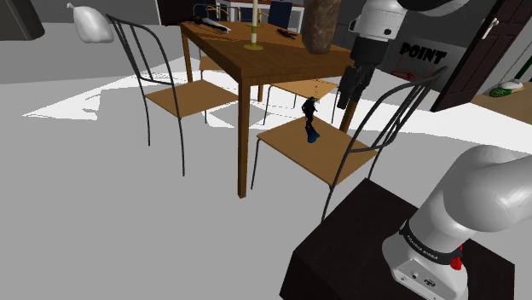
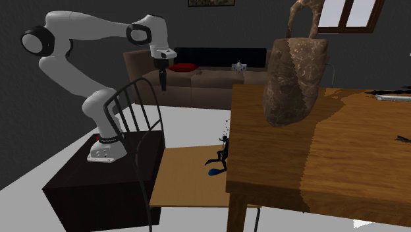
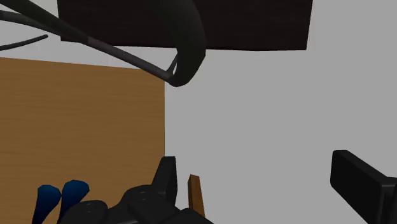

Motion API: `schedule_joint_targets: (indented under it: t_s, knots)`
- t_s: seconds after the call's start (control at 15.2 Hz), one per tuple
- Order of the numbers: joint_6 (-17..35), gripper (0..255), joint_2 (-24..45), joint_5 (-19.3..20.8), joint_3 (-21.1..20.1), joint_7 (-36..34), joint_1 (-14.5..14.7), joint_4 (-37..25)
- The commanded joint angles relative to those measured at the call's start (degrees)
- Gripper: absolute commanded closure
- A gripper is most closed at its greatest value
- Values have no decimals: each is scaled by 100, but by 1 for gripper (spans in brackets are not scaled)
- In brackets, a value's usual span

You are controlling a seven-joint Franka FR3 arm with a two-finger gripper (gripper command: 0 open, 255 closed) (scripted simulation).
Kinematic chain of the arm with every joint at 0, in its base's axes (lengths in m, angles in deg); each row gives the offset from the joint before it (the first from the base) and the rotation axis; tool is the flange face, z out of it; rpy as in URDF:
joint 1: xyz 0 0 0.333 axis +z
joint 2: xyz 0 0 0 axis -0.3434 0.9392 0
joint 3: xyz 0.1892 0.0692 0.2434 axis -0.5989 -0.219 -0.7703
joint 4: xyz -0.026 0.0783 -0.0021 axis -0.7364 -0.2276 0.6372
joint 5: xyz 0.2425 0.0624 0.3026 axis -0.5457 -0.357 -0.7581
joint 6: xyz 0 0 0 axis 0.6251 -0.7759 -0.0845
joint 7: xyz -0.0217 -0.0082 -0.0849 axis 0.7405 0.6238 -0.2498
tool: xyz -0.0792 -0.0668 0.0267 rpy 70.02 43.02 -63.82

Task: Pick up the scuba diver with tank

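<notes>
Gripper hangs empty with its fingers apart, about level with the top of the chair's back. From it, in the shoulder view, the scuba diver stands at eight o'clock on the wooden chair seat, blue fins down. Beyond, at eleven o'clock, is the table. I judge this the approach: next I must shift over the diver, descend and close on its body.

You are looking at a wood-grained table and a smooth wooden chair seat; the white arm is gleaming glossy, the brown lump looking rough, the scuba diver smooth.
</notes>
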State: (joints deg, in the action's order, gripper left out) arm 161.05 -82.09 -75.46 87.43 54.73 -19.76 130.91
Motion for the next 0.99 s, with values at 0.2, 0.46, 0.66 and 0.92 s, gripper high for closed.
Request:
schedule_joint_targets:
  t_s: [0.2,0.46,0.66,0.92]
  knots:
    - [635,0,458,44,-48,-274,-165,37]
    - [1434,0,1125,128,-95,-653,-392,-14]
    - [1986,0,1652,215,-113,-951,-561,-123]
    - [2647,0,2370,362,-115,-1368,-788,-354]
